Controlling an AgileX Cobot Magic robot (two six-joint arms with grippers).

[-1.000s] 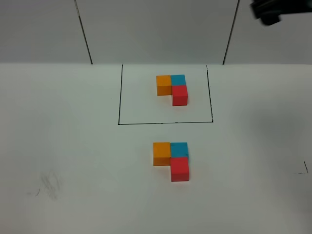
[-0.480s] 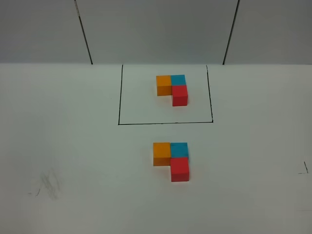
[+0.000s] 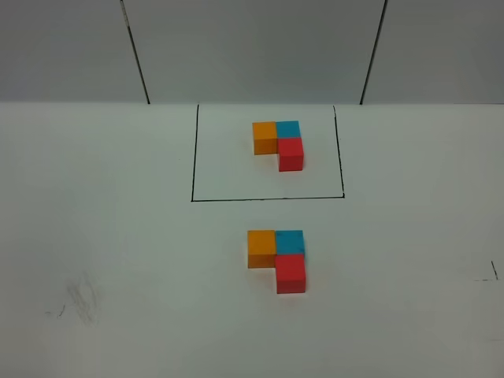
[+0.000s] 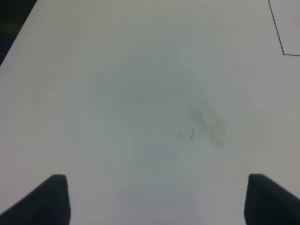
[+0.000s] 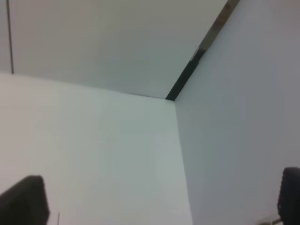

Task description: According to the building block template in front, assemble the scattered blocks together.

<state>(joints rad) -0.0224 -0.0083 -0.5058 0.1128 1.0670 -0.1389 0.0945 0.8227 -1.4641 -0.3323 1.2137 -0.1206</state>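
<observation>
The building block template (image 3: 279,143) is an L of orange, blue and red cubes inside a thin black rectangle (image 3: 268,199) at the back of the table. In front of it the scattered blocks stand pushed together in the same L: orange (image 3: 261,248), blue (image 3: 289,240), red (image 3: 290,273). Neither gripper shows in the exterior high view. My left gripper (image 4: 157,185) is open over bare white table with nothing between its fingers. My right gripper (image 5: 161,180) is open too, facing a table and wall corner, and holds nothing.
Grey scuff marks (image 3: 83,299) smear the table at the front left, seen too in the left wrist view (image 4: 208,124). A small black tick (image 3: 494,270) marks the right edge. Grey wall panels with dark seams (image 3: 135,51) stand behind. The table's left edge (image 4: 16,40) drops off.
A dark part of the right arm at the top right of the exterior high view one second ago has left the frame. The blocks have not moved.
</observation>
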